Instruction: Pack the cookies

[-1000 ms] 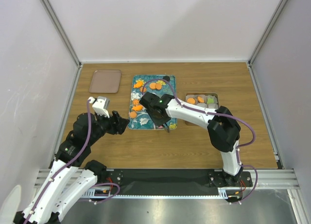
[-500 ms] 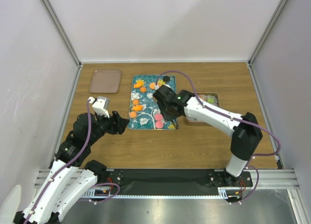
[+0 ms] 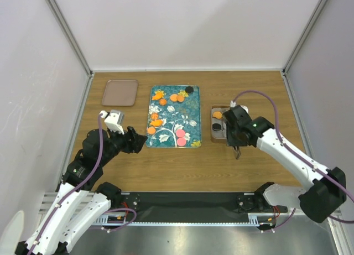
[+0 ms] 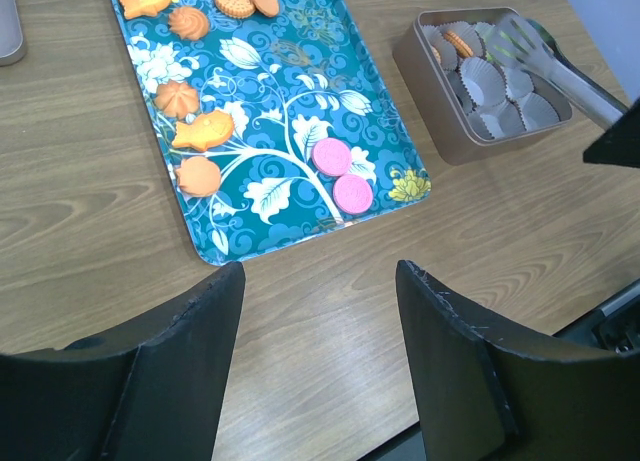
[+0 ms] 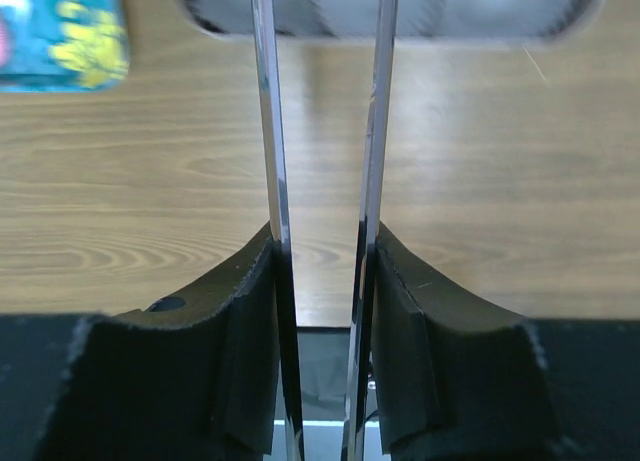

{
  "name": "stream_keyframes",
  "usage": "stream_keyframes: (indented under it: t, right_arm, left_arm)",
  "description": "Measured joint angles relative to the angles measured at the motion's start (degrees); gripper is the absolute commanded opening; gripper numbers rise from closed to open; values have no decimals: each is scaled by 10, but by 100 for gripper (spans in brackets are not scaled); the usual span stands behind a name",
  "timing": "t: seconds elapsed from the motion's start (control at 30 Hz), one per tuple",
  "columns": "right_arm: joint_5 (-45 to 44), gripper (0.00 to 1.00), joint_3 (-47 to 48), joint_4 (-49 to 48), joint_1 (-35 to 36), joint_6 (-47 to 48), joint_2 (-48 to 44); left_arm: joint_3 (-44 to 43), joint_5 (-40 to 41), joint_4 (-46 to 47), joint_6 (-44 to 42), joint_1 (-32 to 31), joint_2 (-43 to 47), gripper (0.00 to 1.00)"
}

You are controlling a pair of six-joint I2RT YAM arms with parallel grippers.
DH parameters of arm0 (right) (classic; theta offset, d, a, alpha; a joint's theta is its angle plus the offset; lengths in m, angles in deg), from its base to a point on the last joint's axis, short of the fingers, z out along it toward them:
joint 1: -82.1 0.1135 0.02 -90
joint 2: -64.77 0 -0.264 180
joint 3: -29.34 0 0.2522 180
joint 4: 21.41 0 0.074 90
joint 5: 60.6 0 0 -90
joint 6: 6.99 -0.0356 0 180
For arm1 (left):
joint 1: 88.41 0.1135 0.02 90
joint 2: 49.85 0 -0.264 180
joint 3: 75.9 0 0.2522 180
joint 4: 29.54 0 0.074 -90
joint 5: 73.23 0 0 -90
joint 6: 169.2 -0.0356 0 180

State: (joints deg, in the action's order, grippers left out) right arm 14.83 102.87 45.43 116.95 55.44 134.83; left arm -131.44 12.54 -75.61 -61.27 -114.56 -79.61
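Item, cookies [image 3: 180, 133]: you have most of them on the teal floral tray [image 4: 290, 111] at the middle of the tabletop [image 4: 90, 231]; two pink cookies [image 4: 331, 157] side by side near the tray's 5 o'clock corner; orange cookies [image 4: 203, 131] clustered along its 9 o'clock edge, more at its 12 o'clock end; one black cookie [image 3: 189, 89] at the 1 o'clock corner.

Item, tin [image 4: 428, 106]: just beside the tray at its 3 o'clock, not touching it; lined with white paper cups [image 4: 500, 81]; one orange cookie [image 4: 460, 43] and one black cookie [image 3: 216, 126] sit on the tin's 9 o'clock side.

Item, tongs [image 4: 550, 66]: metal; head over the paper cups; your right jaws are clamped on the two blades, which stand a little apart; whether anything sits at the tips you cannot tell.

Item, left jaws: apart, holding nothing; above bare tabletop at the tray's 7 o'clock.

Item, brown shallow lid [image 3: 120, 92]: flat on the tabletop at the tray's 10 o'clock, apart from it.
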Motion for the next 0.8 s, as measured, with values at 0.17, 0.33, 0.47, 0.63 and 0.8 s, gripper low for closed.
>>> stream_keyframes:
  t: [0.17,0.33,0.47,0.63,0.8]
  right_arm:
    - [5,39,-38,6,-28,-14,-25]
    - [9,40,-54,-1,-37,-16,-24]
    - [14,40,-60,-7,-44,-16,-20]
    - [20,41,-60,-19,-49,-14,-8]
    - [22,43,-60,-27,-50,-12,7]
  left_arm:
    - [0,0,0,0,0,0,68]
    - [0,-1,0,0,0,0,68]
    - [0,-1,0,0,-1,0,68]
    - [0,-1,0,0,-2,0,68]
    - [0,-1,0,0,-2,1,68]
